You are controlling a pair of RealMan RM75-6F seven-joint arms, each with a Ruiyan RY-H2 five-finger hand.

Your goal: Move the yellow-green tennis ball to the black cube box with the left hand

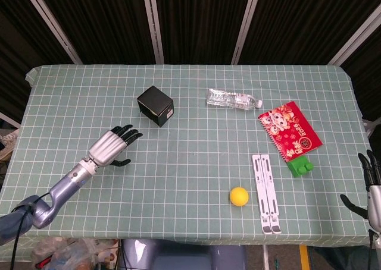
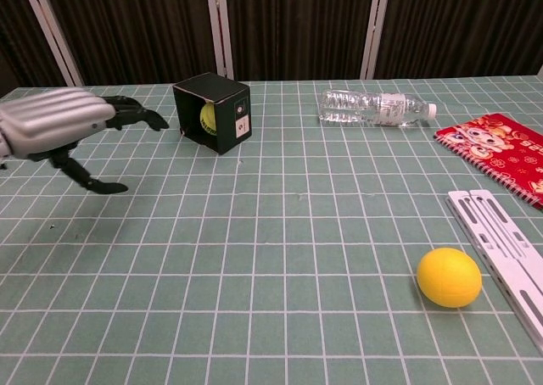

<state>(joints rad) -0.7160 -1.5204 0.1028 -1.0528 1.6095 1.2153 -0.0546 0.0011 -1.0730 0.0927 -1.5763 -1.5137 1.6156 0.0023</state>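
Inside the black cube box [image 2: 212,112], toward the table's far-left edge, the tennis ball [image 2: 208,119] shows only in the chest view; left hand [image 1: 111,145] spread empty nearby, right hand [image 1: 370,181] open at the near-right corner.

Rectangular table [image 1: 196,163] covered with green white-gridded cloth. Behind it, black pleated curtain [image 1: 196,20] crossed by slanted pale metal bars [image 1: 152,20]. Lighting even.

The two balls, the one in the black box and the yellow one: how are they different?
The tennis ball is yellow-green with markings; the yellow ball is plain. The tennis ball sits inside the black cube box at the far left, while the yellow ball lies in the open beside the white stand. Both are round and untouched.
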